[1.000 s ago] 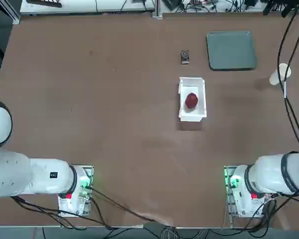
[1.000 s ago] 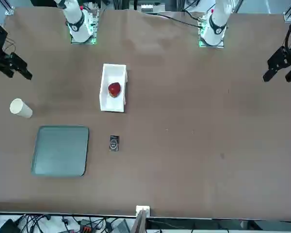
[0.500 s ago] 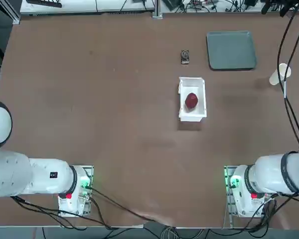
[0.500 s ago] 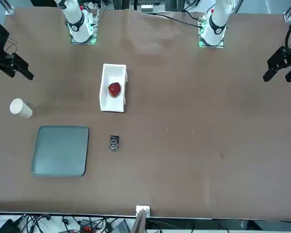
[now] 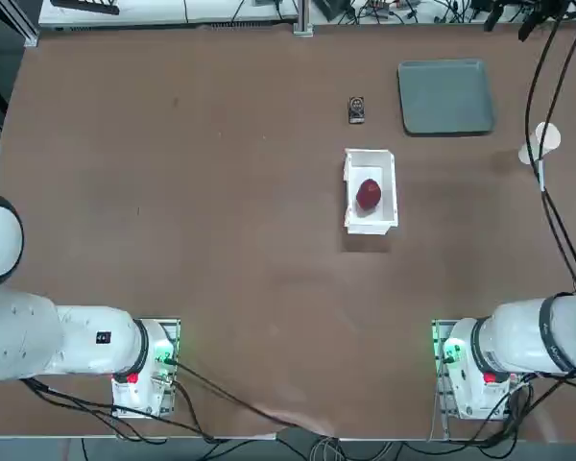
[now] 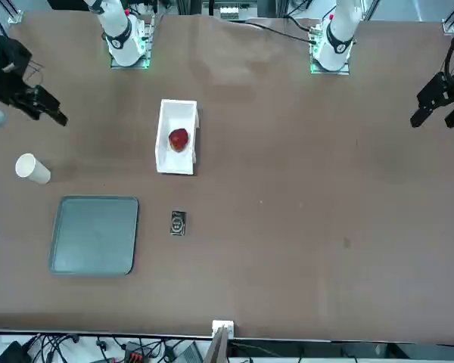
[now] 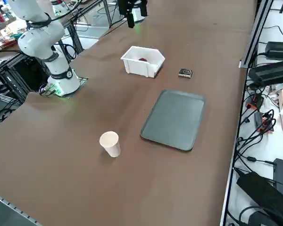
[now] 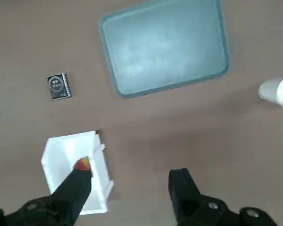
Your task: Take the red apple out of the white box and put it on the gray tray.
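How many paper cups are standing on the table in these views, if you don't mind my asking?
1: the pale cup, beside the gray tray, on the side away from the white box. I see no sign of another hidden.

From my overhead view, the brown worktop (image 5: 221, 288) is evenly and moderately lit, with a soft shadow below the white box (image 5: 371, 223). My wrist view looks hazier, with a pale sheen across the gray tray (image 8: 165, 42).
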